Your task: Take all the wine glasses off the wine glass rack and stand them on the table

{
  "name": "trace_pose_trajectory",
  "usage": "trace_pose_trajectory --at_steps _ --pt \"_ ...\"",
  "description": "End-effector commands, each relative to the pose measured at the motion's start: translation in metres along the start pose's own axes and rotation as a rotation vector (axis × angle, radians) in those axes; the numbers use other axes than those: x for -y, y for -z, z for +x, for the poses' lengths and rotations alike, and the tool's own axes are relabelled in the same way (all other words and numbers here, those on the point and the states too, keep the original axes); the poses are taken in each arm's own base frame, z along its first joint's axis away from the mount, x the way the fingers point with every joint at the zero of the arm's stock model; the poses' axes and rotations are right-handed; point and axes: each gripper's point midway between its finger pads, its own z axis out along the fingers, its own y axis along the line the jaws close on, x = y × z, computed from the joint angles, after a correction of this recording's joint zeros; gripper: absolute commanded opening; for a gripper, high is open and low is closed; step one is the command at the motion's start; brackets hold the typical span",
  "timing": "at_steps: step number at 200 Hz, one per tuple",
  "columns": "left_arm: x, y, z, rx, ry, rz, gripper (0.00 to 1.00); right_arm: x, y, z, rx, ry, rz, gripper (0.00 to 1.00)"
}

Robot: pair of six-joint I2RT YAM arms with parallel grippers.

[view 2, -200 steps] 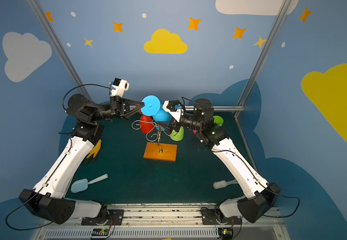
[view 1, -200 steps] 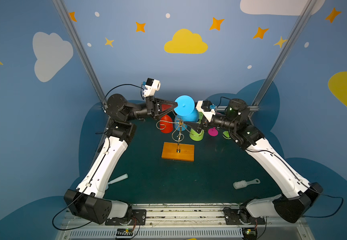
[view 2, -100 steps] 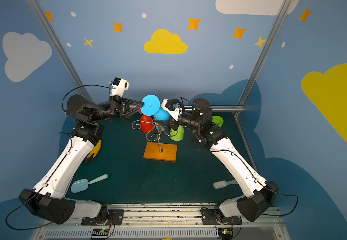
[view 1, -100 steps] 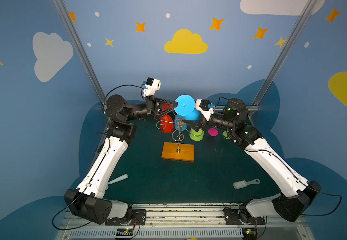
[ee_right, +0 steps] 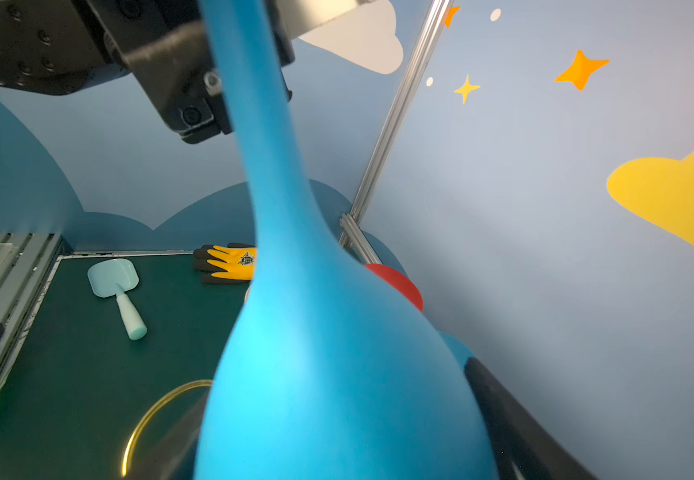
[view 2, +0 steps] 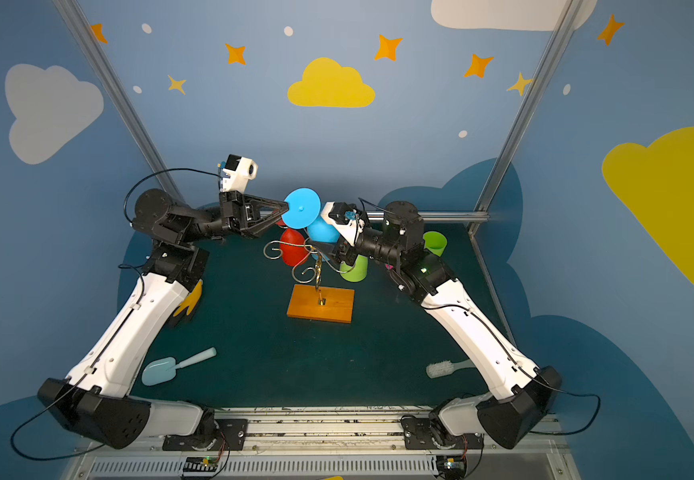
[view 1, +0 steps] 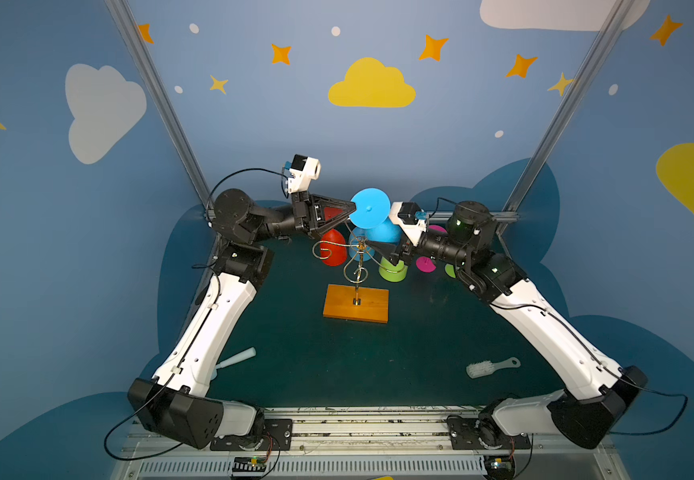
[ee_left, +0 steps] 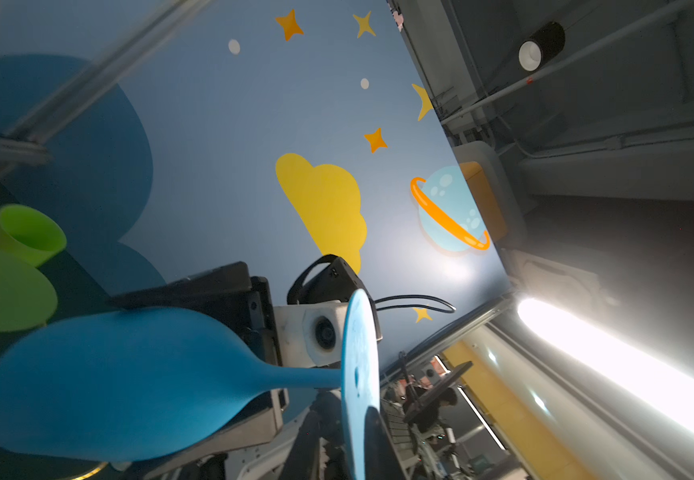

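Moved: my right gripper (view 1: 386, 246) has edged in around the bowl.
Place: wine glass (view 1: 374, 218) hangs foot up, close above the wine glass rack (view 1: 355, 305), seemingly mid-handover.
Bowl: right jaws straddle it to take its weight; pressing or not, I cannot tell.
Foot: left gripper (view 1: 350, 208) tips at its rim, steadying; pinched or released, unclear.

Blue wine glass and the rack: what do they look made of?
Blue wine glass: likely plastic or silicone; opaque, matte, soft sheen, not see-through.
Rack: thin shiny gold wire, probably metal, on a smooth orange base, possibly wood.
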Motion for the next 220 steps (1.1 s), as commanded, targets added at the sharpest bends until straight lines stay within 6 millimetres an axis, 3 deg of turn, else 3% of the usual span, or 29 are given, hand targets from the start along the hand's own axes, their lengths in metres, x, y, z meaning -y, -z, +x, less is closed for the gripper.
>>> trace_pose_trajectory --at_steps 1,15,37,58,102,166,220 --pt "0.008 0.004 0.001 0.029 -0.111 -0.020 0.46 0.000 0.022 -0.011 -0.022 -0.046 0.048 0.65" --pt "0.003 0.006 0.001 0.053 -0.162 -0.058 0.54 0.003 0.031 -0.008 -0.073 -0.080 0.077 0.64" --pt "-0.008 0.012 -0.002 0.100 -0.298 -0.155 0.57 0.006 0.045 0.002 -0.158 -0.161 0.132 0.62" --pt "-0.023 0.021 -0.010 0.158 -0.482 -0.289 0.57 0.009 0.058 0.007 -0.235 -0.240 0.178 0.61" --pt "-0.027 0.034 -0.016 0.231 -0.955 -0.456 0.54 0.008 0.076 0.017 -0.385 -0.353 0.211 0.58" --pt "-0.025 0.012 -0.007 0.154 -1.489 -0.503 0.50 0.005 0.076 0.032 -0.534 -0.391 0.225 0.55" --pt "-0.033 -0.013 0.001 0.114 -1.655 -0.490 0.46 -0.006 0.062 0.039 -0.585 -0.381 0.192 0.54"
